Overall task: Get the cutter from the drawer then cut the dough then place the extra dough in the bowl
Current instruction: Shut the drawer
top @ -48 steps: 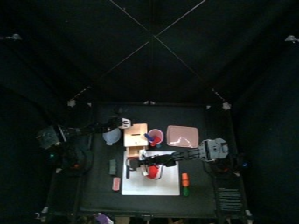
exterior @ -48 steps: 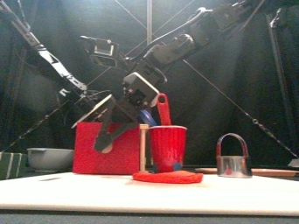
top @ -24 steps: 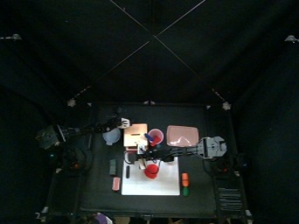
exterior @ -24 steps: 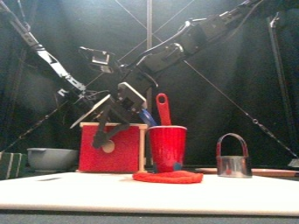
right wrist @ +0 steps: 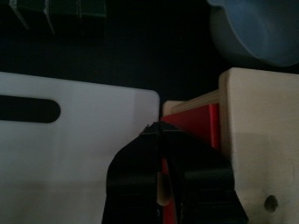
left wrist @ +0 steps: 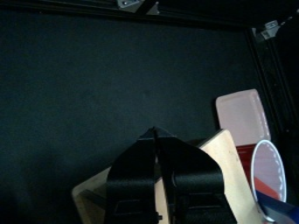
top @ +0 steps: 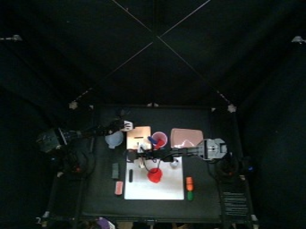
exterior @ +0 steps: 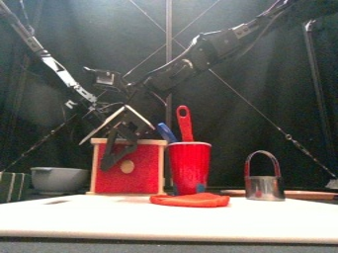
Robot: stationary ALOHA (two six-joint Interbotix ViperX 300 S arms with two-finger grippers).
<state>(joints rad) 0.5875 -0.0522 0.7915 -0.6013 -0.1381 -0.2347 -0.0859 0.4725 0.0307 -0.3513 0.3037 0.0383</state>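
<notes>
Item: round metal cutter (exterior: 264, 178), wire handle up, standing right of the red cup (exterior: 189, 166) and apart from it. It rests on the white cutting board (exterior: 172, 225), at the back right.

Dough (exterior: 189, 200): flat red disc on the board, just in front of the cup.

Wooden box (right wrist: 263, 131): left of the cup, with its red drawer front (exterior: 142, 176) facing the board.

Right claw (right wrist: 159, 129): jaws pressed together, tips at the drawer front; we see nothing held.

Left claw (left wrist: 156, 131): jaws likewise closed and empty, poised over the box's top.

Blue-grey bowl (exterior: 55, 179): just beside the box, on its left.

Red knife (exterior: 183, 121) and blue knife (exterior: 164, 130): upright in the cup.

Pink tray (top: 187, 138): back right of the tabletop.
</notes>
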